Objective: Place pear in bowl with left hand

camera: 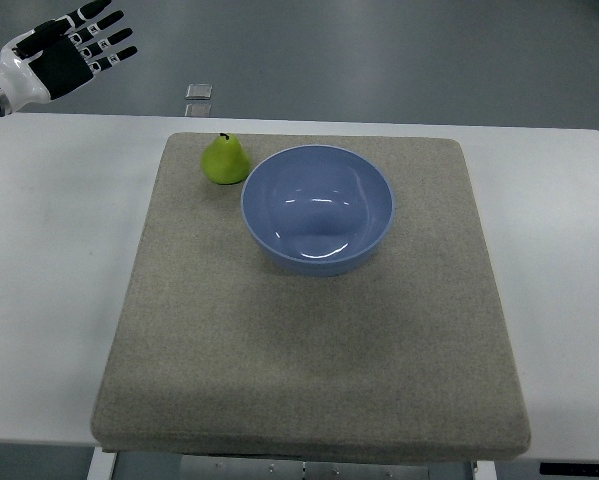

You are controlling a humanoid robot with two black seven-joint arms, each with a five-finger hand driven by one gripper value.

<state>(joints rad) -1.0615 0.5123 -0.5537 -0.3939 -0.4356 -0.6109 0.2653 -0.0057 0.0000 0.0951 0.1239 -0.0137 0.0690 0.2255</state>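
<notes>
Fingers point(104, 40) of my left hand point(64, 55) are spreading loose and grasping nothing, hovering past the far left corner of the white table point(49, 300). Below and to the right of them the grey mat point(309, 370) is covering most of the tabletop. Farther right of my fingers the blue bowl point(317, 208) is sitting empty on the mat's far half. Between my fingers and the bowl the green pear point(224, 160) is standing upright, stem up, just beside the bowl's left rim, well apart from my hand.
</notes>
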